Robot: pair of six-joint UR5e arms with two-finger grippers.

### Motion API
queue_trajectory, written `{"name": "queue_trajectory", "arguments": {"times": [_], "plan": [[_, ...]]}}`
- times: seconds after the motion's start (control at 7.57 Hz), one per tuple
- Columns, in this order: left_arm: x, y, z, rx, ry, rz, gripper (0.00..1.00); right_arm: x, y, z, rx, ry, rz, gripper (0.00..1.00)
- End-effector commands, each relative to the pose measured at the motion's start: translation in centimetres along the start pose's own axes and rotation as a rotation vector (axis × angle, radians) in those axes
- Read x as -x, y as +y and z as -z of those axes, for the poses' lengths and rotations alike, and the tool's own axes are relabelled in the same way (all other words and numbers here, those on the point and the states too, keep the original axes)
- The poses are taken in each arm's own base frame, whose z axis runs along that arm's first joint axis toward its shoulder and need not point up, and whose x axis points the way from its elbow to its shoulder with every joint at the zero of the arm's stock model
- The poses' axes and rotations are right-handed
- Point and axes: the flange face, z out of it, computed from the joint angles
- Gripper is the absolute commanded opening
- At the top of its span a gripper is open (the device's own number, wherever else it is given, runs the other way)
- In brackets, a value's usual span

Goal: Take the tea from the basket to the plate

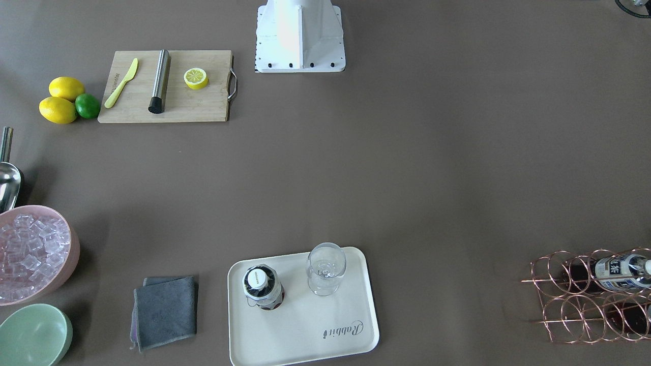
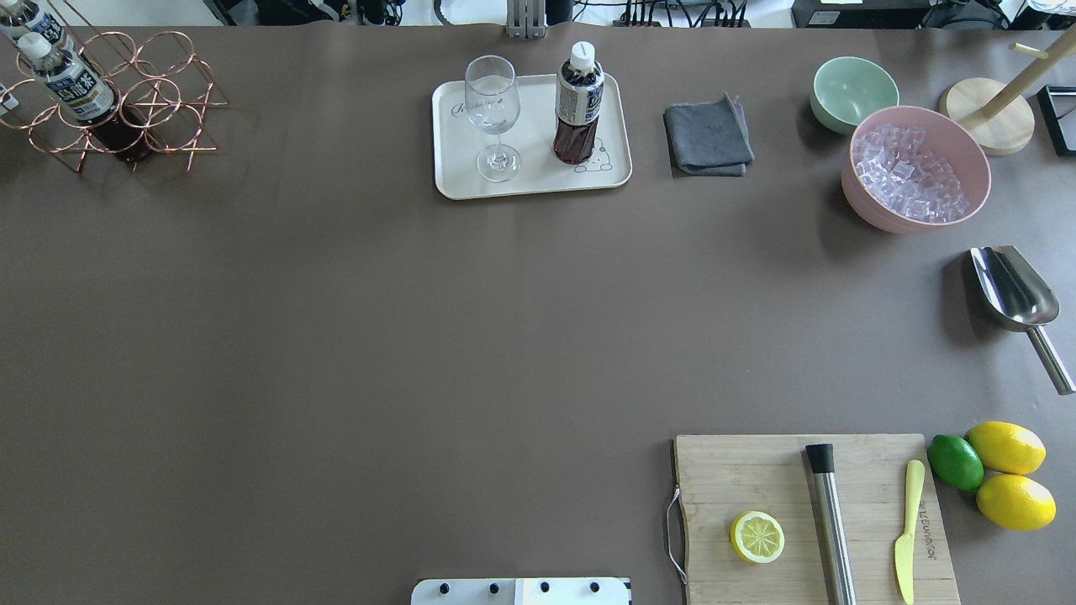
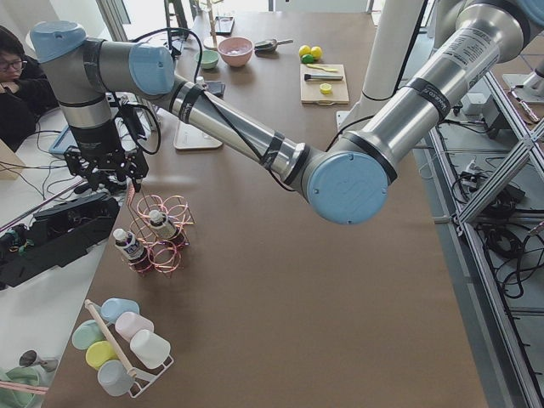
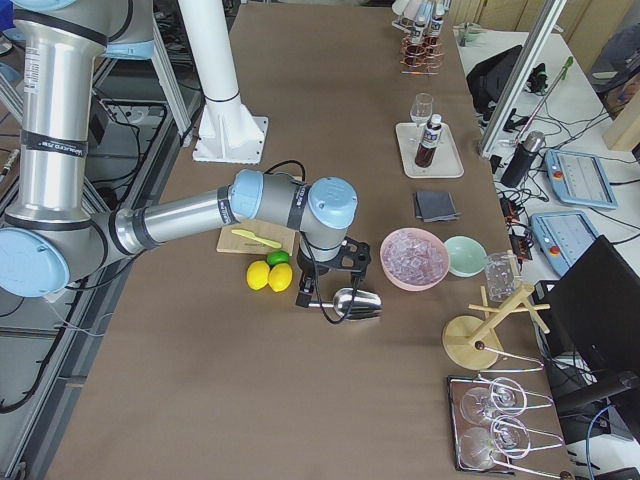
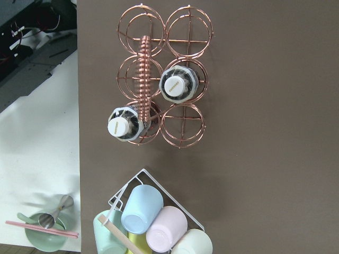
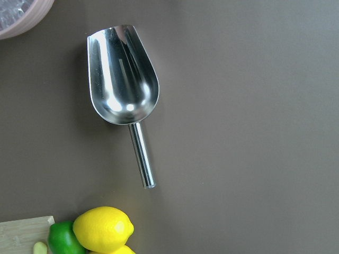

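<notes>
Well, tea (image 2: 578, 105) stands on plate (image 2: 538, 181) at counter's (image 2: 336, 336) far edge; my left pincer (image 3: 115, 177) hangs over the far-left-corner basket (image 5: 159, 79), wide open — clipping its wire handle (image 5: 144, 69) could topple it.

- Left arm (image 3: 246, 140): silver tubes, pale blue joint caps, black bands (a thin black cable runs along it).
- Left gripper (image 3: 110, 178): black.
- Right arm (image 4: 170, 222): same silver and pale blue.
- Base (image 1: 300, 46): white, with black screws along its edge.
</notes>
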Motion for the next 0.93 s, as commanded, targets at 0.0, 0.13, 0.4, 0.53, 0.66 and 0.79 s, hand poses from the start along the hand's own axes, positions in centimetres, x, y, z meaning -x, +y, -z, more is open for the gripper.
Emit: {"name": "queue_trajectory", "arguments": {"times": [0.0,0.13,0.4,0.53,0.66,0.79], "plan": [[-5.1,12.6,-0.4,-0.018,0.033,0.260,0.98,-0.2,-0.1,-0.2,0.004,0.000,-0.004,1.00],[-7.1,16.6,-1.8,-0.021,0.003,0.384,0.97,-0.2,-0.1,-0.2,0.004,0.000,-0.004,1.00],[-10.3,22.0,-5.4,-0.032,-0.117,0.571,0.97,-0.1,-0.1,-0.2,0.004,0.000,-0.001,1.00],[-10.5,22.2,-5.7,-0.036,-0.171,0.643,0.97,-0.2,-0.1,-0.2,0.005,0.000,-0.003,1.00],[-10.8,22.4,-6.0,-0.056,-0.236,0.716,0.97,-0.1,-0.1,-0.3,0.006,0.001,-0.001,1.00],[-11.3,23.0,-6.9,-0.050,-0.289,0.787,0.97,-0.1,-0.1,-0.3,0.006,0.001,-0.001,1.00]]}}
